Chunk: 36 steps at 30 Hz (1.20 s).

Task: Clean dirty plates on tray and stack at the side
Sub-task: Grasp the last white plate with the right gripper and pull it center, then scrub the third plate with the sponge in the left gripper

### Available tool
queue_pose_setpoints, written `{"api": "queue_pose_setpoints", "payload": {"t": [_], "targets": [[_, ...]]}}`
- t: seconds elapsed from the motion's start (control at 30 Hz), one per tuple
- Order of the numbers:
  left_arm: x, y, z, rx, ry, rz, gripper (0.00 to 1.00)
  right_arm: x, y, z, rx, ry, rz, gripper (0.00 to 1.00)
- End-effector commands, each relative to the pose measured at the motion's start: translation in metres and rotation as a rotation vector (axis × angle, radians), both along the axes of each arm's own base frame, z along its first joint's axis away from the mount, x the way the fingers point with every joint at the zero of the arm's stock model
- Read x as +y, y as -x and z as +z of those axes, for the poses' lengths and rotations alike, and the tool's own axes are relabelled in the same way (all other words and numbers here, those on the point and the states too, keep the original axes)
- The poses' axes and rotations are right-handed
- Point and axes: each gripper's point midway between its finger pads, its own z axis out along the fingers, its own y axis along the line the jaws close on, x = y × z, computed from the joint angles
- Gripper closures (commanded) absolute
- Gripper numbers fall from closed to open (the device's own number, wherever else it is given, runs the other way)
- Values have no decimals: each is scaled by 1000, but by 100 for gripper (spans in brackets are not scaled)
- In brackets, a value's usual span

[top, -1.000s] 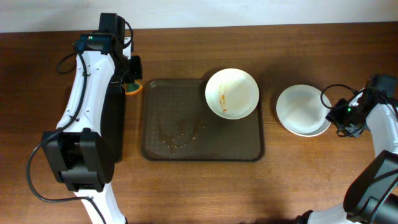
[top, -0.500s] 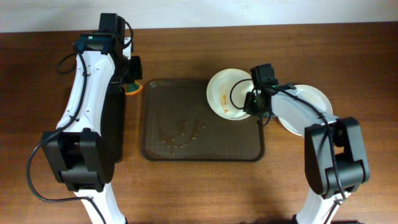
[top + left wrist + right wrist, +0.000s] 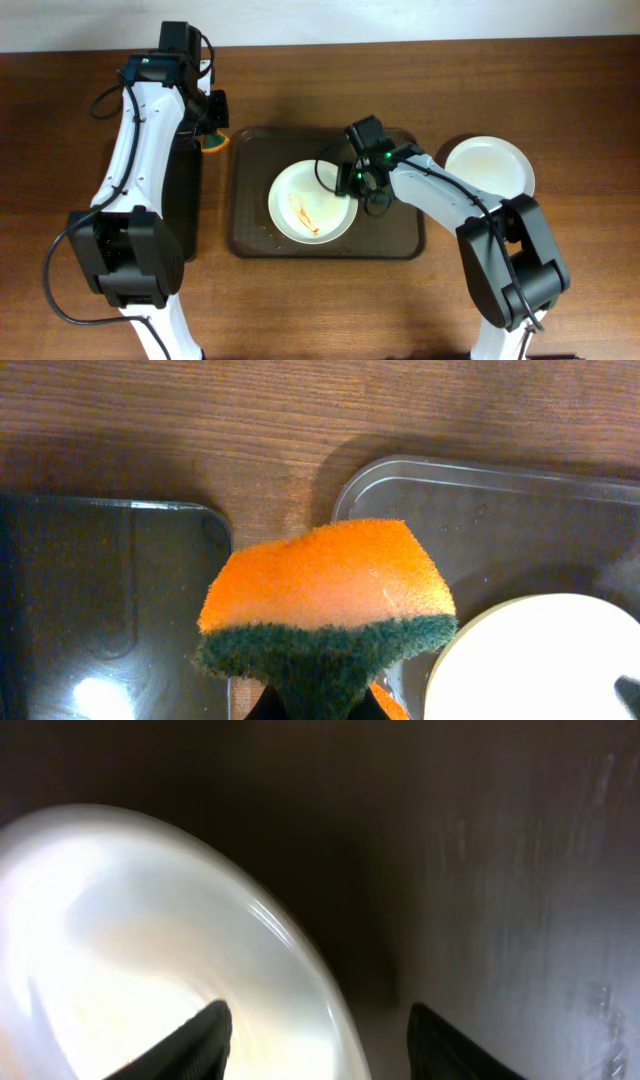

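The tray [image 3: 250,165] lies on the tabletop [image 3: 40,180] beneath the right end effector [image 3: 355,180], whose fingers [image 3: 205,1038] are spread astride the rim of the sauce-streaked plate [image 3: 305,205] — blur hides any contact. A clean plate [image 3: 490,170] sits off the tray, to that end effector's right. The left end effector [image 3: 315,702] — largely hidden — pinches an orange-green sponge [image 3: 325,595].

Left arm [image 3: 135,130] is being held stretched out along the left side, pretty much straight, with the left gripper [image 3: 212,128] being pointed down and its jaws being squeezed together on a sponge [image 3: 325,595]. Right arm [image 3: 440,195] is being reached inward with the elbow bent, right gripper [image 3: 352,180] being angled low, jaws being held apart.
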Motion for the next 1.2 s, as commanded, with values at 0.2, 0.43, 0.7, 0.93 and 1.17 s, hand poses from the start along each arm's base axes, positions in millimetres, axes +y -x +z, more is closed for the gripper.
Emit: {"api": "queue_pose_setpoints", "payload": {"t": [0.2,0.43,0.7,0.93,1.17], "targets": [[0,-2,8,-16,14,9,100,6,-35,-9,-179,61,200,70],[0,1,7,-4,13,9,100,-12,19,-31,151,51,-163,96],[-10,2,7,0,35,-10,100,-13,19,-31,151,50,-161,91],[-38,25,-30,95,30,-73,100,-12,18,-31,149,49,-161,96],[-41,30,-43,119,53,-79,100,-19,0,-27,94,31,-173,87]]}}
